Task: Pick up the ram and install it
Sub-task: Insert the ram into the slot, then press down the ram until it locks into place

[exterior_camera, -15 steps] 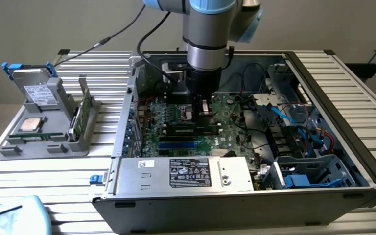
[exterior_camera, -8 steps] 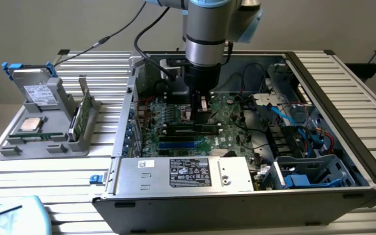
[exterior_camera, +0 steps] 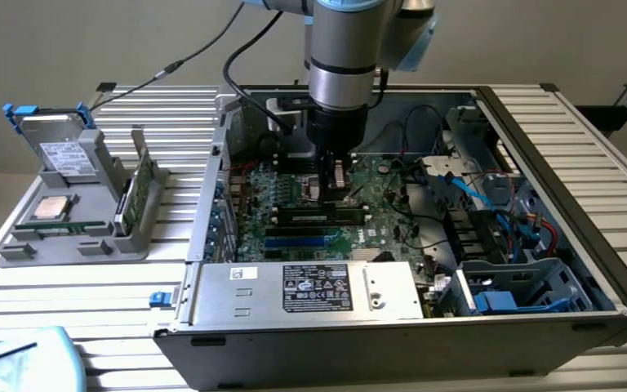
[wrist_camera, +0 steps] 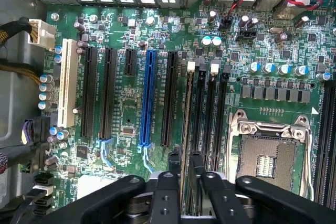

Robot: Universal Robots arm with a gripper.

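Note:
The ram [wrist_camera: 185, 124] stands edge-on in a motherboard socket beside the black memory slots. In the exterior view the ram [exterior_camera: 316, 217] shows as a dark stick with a pale label, lying across the board just below the tool. My gripper [wrist_camera: 185, 157] is low inside the open computer case [exterior_camera: 575, 204], straddling the middle of the stick. Its black fingers [wrist_camera: 172, 169] sit close on either side of the edge, with thin dark gaps between them and the stick, so the gripper is open. Seen from the exterior view, the gripper [exterior_camera: 335, 189] hangs straight down over the board.
An empty processor socket [wrist_camera: 270, 150] lies beside the memory slots, and a blue expansion slot [wrist_camera: 149, 98] on the other side. The power supply [exterior_camera: 313, 290] fills the case front. A grey holder [exterior_camera: 74, 220] outside the case carries a silver chip [exterior_camera: 52, 208] and an upright green board [exterior_camera: 128, 196].

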